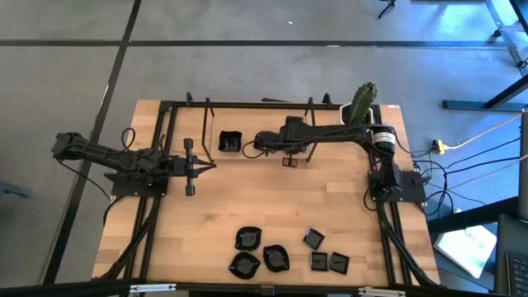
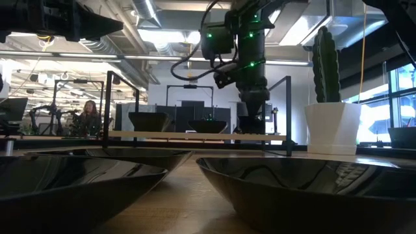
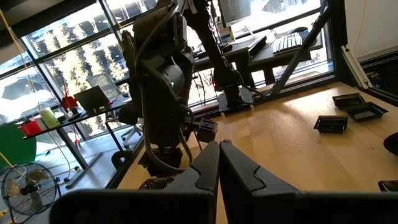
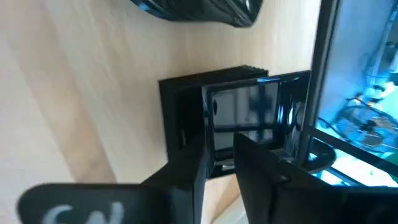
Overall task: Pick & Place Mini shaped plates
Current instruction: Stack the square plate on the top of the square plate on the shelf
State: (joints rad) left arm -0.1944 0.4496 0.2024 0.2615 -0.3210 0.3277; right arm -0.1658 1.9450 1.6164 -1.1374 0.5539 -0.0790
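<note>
Table (image 1: 272, 198): you have a pale wooden top with a black tube frame (image 1: 247, 105) running along its far edge and down both sides.
Right arm (image 1: 330, 132): yours reaches from its base at the right edge leftward along the far side of the table.
Left arm (image 1: 107, 155): it is held well above the table at the left side, pointing toward the middle and waiting.
Cactus pot (image 2: 333, 127): a white pot with a green cactus stands at the far right corner, behind the right arm.
Right gripper (image 1: 292, 139): it sits just beside a square mini plate (image 1: 229, 142) at the far side, near the frame. In the right wrist view the fingers (image 4: 186, 180) stand a little apart over that plate's near rim (image 4: 233, 118); you cannot tell whether they grip it or have let go.
Left gripper (image 3: 219, 163): look at the left wrist view, the two fingertips press together with nothing between them.
Mini shaped plates, near edge: you see six in a loose cluster, three wavy-rimmed ones (image 1: 247, 238) to the left and three small square ones (image 1: 313, 239) to the right, well apart from both grippers.
Second plate: a rounded black dish (image 4: 199, 9) lies just beyond the square one in the right wrist view.
</note>
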